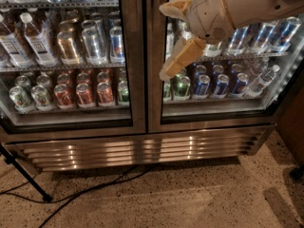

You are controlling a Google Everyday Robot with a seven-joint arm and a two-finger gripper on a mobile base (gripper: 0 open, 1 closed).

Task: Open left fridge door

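- Fingers (183, 58) are spread wide, one above the other, holding nothing, likely readied to catch a handle edge.
- The gripper (162, 41) hovers just right of the left fridge door (66, 56), before the right door (218, 120).
- The left fridge door sits shut, so the pull is not yet made.

Tan-fingered gripper (162, 42) spread wide beside the centre frame, cream-white arm (247, 4), left fridge door (137, 70) brushed silver, red cans (85, 94), blue cans (221, 83), black cable (95, 190), speckled beige floor (199, 194)
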